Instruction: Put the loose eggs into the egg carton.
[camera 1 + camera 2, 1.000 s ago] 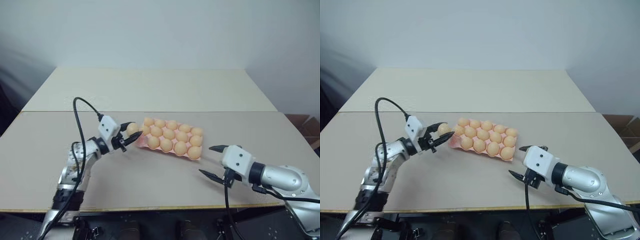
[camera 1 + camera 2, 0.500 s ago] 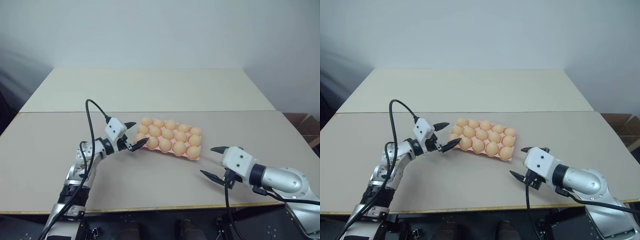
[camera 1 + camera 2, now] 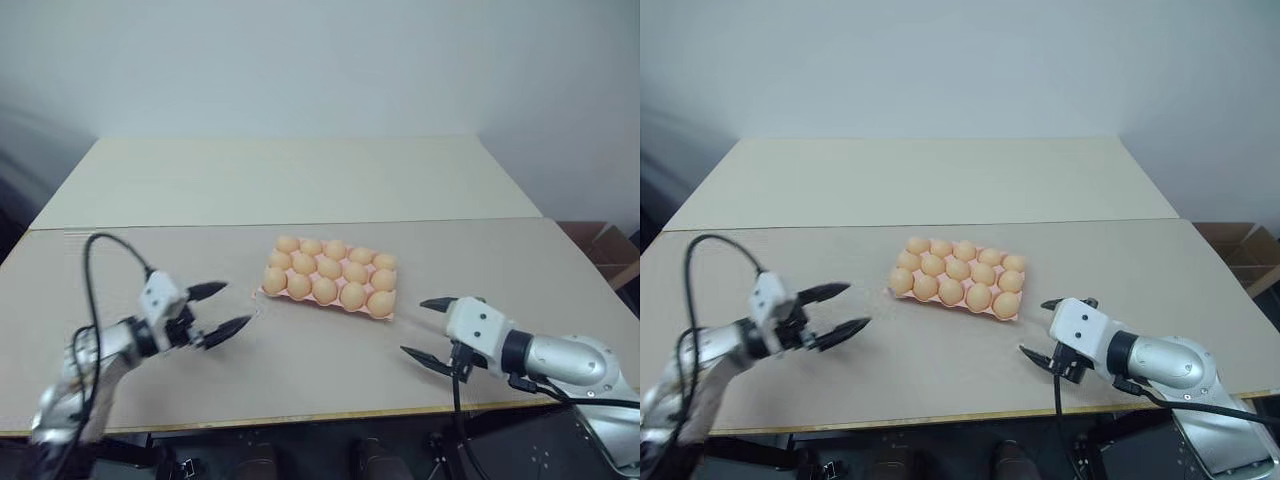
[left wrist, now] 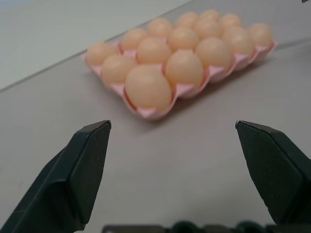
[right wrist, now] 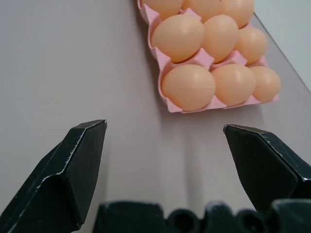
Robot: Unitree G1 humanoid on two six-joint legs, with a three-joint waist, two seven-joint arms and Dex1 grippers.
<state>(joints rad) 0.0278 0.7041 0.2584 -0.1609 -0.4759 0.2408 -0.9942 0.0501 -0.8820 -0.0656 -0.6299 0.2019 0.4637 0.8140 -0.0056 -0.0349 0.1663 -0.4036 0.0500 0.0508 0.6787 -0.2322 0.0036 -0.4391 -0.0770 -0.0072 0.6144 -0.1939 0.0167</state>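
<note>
— Moved since a second ago? 
— Left gripper (image 3: 217,308): no longer pinching an egg at the tray's corner, now pulled back well clear, jaws spread wide, empty. 
— And the right gripper (image 3: 429,329)? 
— Parked near the tray's other end, also gaping, holding nothing. 
— Eggs (image 3: 325,289)? 
— All seated in the pink egg carton (image 3: 303,298), mid-table (image 3: 300,190), every cup filled.

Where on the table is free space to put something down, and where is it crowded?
Free: the beige table behind the pink moulded egg carton, and the near strip between the open left gripper and open right gripper. Crowded: the carton, every visible cup holding a pale orange egg.
</note>
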